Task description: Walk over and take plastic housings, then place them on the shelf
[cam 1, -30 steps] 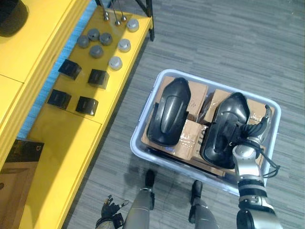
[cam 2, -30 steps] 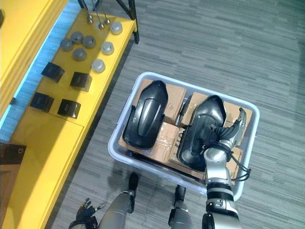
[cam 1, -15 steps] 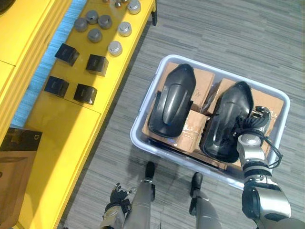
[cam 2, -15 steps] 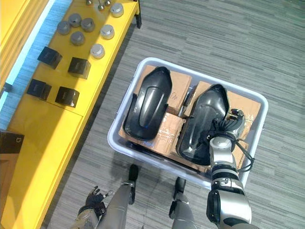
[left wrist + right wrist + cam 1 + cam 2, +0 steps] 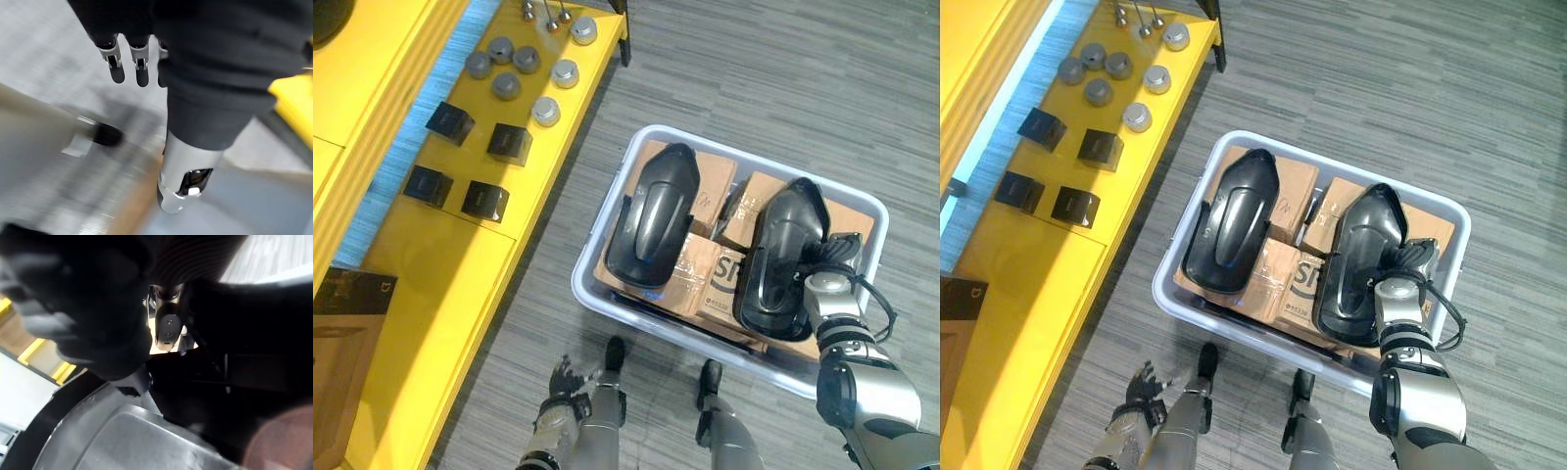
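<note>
- A pale plastic bin [image 5: 656, 331] stands on the grey floor just beside the yellow shelf [image 5: 460, 274].
- The bin holds cardboard boxes [image 5: 705, 276] packed side by side. Two black plastic housings lie on top of them, lengthwise and near each other.
- The left housing [image 5: 651, 230] lies free on the cardboard, touched by neither hand.
- The right housing [image 5: 781, 262] lies near the bin's right wall. The right hand [image 5: 828, 270] is in the bin, against this housing's right edge.
- Right hand state: closing. The hand is dark against the black housing, and the right wrist view gives a blurred dark mass above a glossy housing surface [image 5: 122, 440].
- The left hand [image 5: 565, 382] hangs low over the floor, well apart from the bin. In the left wrist view its fingers [image 5: 113, 51] are straight and slightly spread, holding nothing.
- The shelf carries four small black boxes [image 5: 512, 144] in two pairs. Beyond them is a cluster of round grey caps [image 5: 505, 85], some darker and some silver.
- No housing lies on the shelf.
- A flat dark box [image 5: 354, 294] at the near end of the shelf is cut off by the frame edge.
- The lower parts of the cardboard boxes are hidden under the housings, so their count cannot be told.
</note>
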Motion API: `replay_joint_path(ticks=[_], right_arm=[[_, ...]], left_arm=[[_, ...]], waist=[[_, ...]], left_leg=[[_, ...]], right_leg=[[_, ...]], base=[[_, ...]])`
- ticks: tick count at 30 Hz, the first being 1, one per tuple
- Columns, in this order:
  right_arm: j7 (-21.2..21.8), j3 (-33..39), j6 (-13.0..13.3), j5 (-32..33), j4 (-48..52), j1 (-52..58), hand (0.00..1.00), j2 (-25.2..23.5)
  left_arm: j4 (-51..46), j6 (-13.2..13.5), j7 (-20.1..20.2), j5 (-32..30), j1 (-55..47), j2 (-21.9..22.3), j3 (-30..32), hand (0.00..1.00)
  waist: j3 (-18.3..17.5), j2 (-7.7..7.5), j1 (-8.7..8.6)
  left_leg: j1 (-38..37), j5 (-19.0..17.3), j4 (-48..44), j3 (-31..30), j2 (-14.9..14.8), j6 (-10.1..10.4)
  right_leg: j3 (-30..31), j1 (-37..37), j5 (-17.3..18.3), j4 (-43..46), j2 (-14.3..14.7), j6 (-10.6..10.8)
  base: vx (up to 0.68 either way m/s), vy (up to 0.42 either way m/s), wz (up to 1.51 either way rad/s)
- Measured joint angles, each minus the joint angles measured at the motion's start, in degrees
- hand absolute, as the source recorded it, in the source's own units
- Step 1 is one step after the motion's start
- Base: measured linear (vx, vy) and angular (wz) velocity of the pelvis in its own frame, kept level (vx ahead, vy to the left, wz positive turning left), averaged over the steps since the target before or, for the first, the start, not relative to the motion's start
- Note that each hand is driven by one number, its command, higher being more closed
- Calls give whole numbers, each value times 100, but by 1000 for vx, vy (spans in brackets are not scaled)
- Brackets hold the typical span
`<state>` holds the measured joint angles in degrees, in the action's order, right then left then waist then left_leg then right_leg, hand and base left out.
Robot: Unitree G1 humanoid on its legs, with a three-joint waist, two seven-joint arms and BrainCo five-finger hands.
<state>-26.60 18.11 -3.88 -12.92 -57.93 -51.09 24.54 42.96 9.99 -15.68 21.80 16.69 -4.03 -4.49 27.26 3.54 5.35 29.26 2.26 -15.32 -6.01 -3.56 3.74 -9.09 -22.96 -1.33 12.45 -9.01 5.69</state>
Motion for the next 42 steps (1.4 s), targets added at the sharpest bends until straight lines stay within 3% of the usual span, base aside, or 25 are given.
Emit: replay_joint_path(ticks=[4,6,9,13,16,23,26,35,42], right_arm=[[-37,-180,-221,-380,833,700,100,15],[-42,-313,-292,-581,1289,971,100,11],[-32,-536,-321,-1051,2211,1327,100,4],[-12,-726,-329,-1370,3029,1535,100,-39],[25,-981,-324,-1578,3358,1515,100,-73],[302,-1526,-326,-1627,3488,1496,100,-708],[317,-1682,-332,-1692,3683,1479,100,-964],[303,-2541,-311,-1685,4771,1543,100,-1891],[236,-2895,-37,-1605,5368,2188,100,-1999]], left_arm=[[-1603,20,-107,-442,-136,-45,-4,0],[-2348,16,-159,-693,-174,-104,55,0],[-3201,-31,-237,-1175,-100,-248,91,0],[-3738,-53,-261,-1237,98,-284,-115,0],[-3706,-52,-163,-778,355,-374,-608,0],[-2582,-154,266,818,983,-289,-1519,0],[-2070,-176,281,1286,1224,-108,-1516,0],[-803,-188,197,1881,1654,181,-1490,0],[-773,-166,160,2266,1650,303,-1447,0]], waist=[[-7,77,-33],[-10,98,-134],[-7,105,-169],[-73,92,-303],[-370,83,-336],[-1093,-139,-516],[-1350,-188,-592],[-1712,-353,-779],[-1988,-383,-794]], left_leg=[[-262,109,243,-130,116,-19],[-372,180,367,-211,165,-44],[-596,196,420,-214,215,-63],[-1049,197,573,-313,248,-63],[-1315,288,875,-280,235,-66],[-2073,518,1658,-129,25,27],[-2323,592,1925,-31,-81,67],[-2669,571,2028,432,-322,146],[-2742,571,2030,504,-456,245]], right_leg=[[-175,246,68,9,-119,38],[-279,357,98,7,-190,52],[-305,602,107,-47,-235,67],[-452,1133,119,-213,-250,83],[-454,1316,118,-342,-246,84],[-403,1793,81,-713,-68,40],[-358,1908,60,-812,26,10],[76,2058,-124,-1092,272,-119],[133,2152,-230,-1237,418,-196]], base=[[19,-15,27],[31,-19,26],[68,0,8],[57,-14,15],[45,-14,0],[57,-36,-11],[46,-45,-15],[-4,-26,-27],[-38,-15,-10]])
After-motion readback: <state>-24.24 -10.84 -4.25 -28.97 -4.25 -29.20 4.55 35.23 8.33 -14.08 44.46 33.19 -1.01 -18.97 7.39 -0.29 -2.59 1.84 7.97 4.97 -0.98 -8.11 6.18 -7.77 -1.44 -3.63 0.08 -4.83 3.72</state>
